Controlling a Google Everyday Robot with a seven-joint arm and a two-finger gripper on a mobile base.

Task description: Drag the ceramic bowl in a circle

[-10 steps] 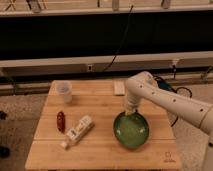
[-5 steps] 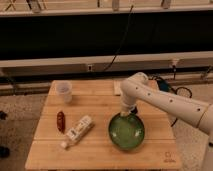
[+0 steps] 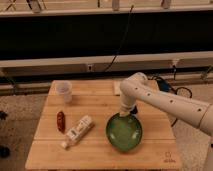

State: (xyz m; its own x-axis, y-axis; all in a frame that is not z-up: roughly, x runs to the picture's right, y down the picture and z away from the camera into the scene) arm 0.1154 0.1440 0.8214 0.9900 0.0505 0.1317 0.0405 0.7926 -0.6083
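Now the jaws (image 3: 123, 114) sit at the ceramic bowl's (image 3: 124, 132) far rim on the desk (image 3: 100, 107); whether they pinch it, I cannot tell.

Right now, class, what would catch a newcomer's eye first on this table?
The glossy green ceramic bowl stands out, at the front right of the wooden table. The white arm reaches down from the right, its gripper at the bowl's far rim. To the left lie a white bottle and a plastic cup.
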